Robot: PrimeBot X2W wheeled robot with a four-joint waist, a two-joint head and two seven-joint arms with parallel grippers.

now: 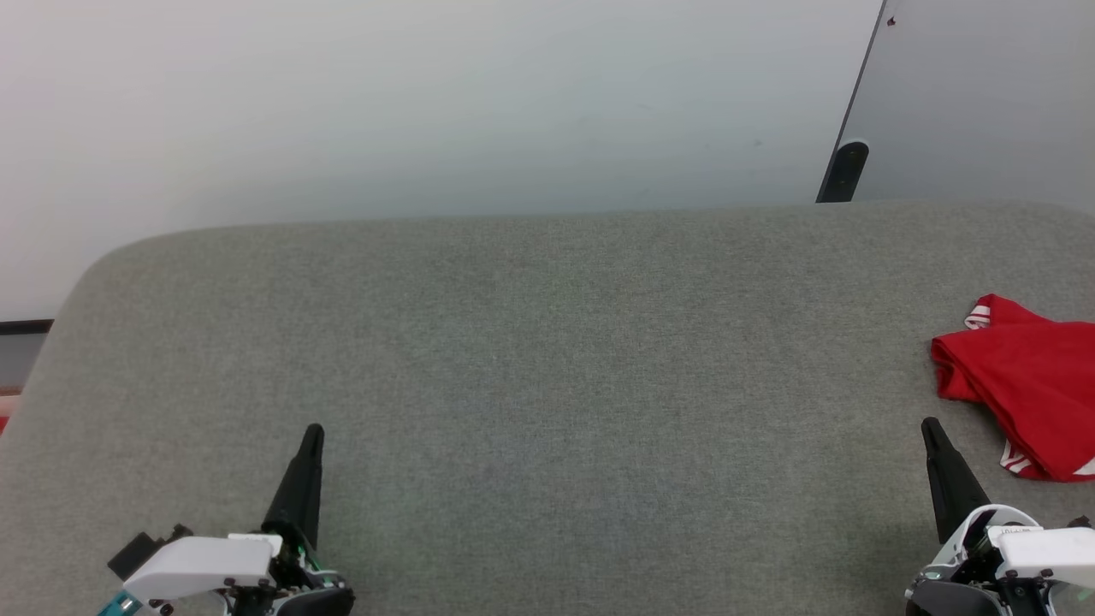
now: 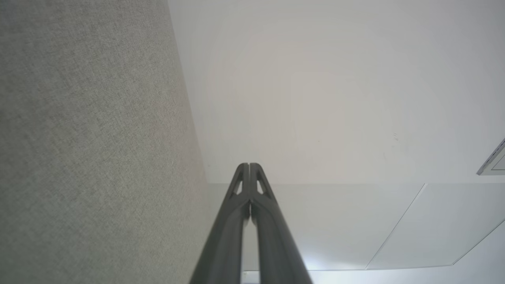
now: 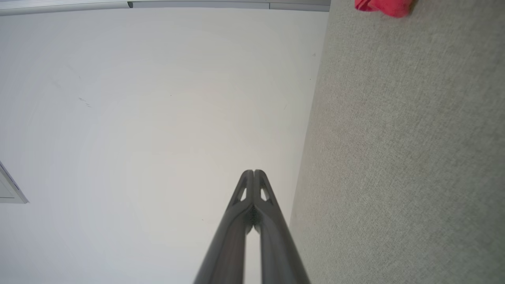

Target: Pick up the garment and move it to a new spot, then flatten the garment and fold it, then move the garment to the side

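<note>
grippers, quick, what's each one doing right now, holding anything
left gripper: closed, holding nothing
right gripper: closed, holding nothing; the red garment lies apart from it

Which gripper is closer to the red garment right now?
The right gripper, at lower right, just beside the garment; the left gripper sits far across the grey surface.

A grey, felt-like worktop [image 1: 547, 359] with a rounded far-left corner spreads across the lower part of the head view. Beyond its far edge lies a plain pale surface [image 1: 411, 103]; whether it is wall or floor is unclear. At the upper right a grey panel [image 1: 984, 94] slants in, its dark edge ending in a small black rounded piece [image 1: 844, 169] just behind the worktop.
</note>
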